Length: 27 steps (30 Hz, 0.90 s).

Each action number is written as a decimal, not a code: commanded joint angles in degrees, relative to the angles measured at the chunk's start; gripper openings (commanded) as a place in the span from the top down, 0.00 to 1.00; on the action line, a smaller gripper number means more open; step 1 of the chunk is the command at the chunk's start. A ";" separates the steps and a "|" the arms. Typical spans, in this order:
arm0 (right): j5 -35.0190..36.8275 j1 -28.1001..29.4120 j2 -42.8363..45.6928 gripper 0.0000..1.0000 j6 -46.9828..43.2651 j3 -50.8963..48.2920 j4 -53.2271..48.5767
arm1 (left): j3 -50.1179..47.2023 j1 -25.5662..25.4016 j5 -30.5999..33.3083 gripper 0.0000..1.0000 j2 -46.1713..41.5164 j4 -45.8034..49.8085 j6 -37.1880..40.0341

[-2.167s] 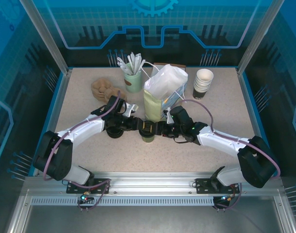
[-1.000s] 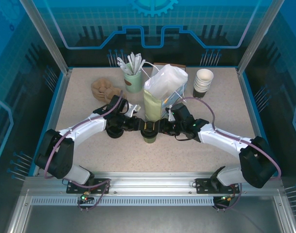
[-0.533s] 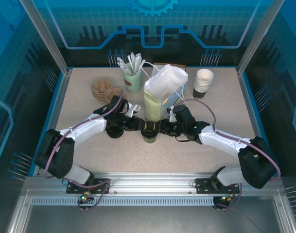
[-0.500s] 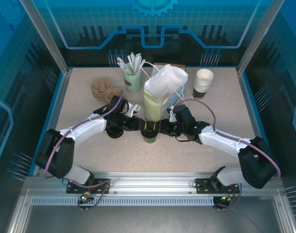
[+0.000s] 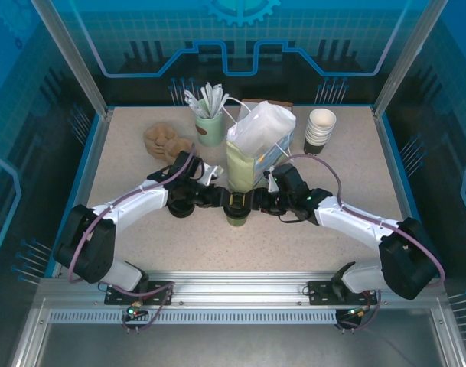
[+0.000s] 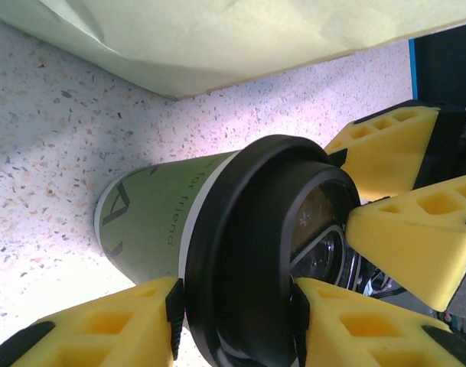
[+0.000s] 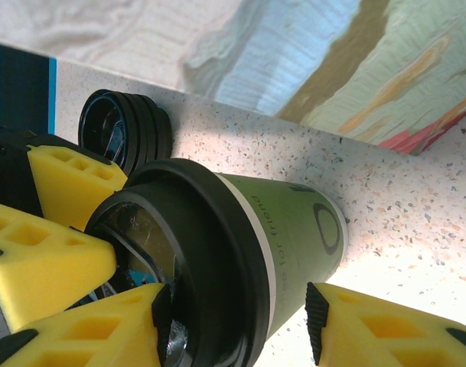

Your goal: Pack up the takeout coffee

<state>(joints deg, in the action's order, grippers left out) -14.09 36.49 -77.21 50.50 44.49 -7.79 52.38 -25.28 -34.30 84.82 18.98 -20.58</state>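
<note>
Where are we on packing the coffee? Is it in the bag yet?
Done: the black lid sits on the cup.
In hand: the cup stands on the table in front of the bag. The left gripper and right gripper flank its lid. The right's jaws show a gap; the left's contact is unclear.
Left: lifting the cup into the bag.

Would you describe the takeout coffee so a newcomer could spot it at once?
Find the tall paper bag mid-table. On its near side stands a short pale green cup. Its black lid sets it apart from the lidless stacked cups and the stirrer cup.
</note>
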 commanded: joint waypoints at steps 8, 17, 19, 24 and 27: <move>-0.74 1.04 -0.49 0.47 -1.14 3.54 -3.87 | 3.74 -0.47 -0.69 0.55 -1.72 2.71 0.02; -0.93 1.12 0.13 0.44 -1.14 4.91 -4.69 | 5.01 -0.43 1.36 0.51 -1.80 4.44 0.27; -0.94 1.07 0.43 0.43 -1.14 5.16 -4.91 | 5.01 -0.39 1.50 0.51 -1.85 4.41 0.02; -0.68 1.09 1.34 0.42 -1.37 5.61 -5.99 | 5.25 -0.30 2.11 0.51 -2.88 4.81 -0.41; -0.42 1.17 2.19 0.42 -1.78 5.53 -7.36 | 5.79 -0.21 2.76 0.50 -4.20 5.36 -0.70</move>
<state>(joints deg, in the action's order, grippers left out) -14.11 37.12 -76.79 49.89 48.51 -12.58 55.92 -25.41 -32.47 83.15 22.61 -20.82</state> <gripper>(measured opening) 0.579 0.496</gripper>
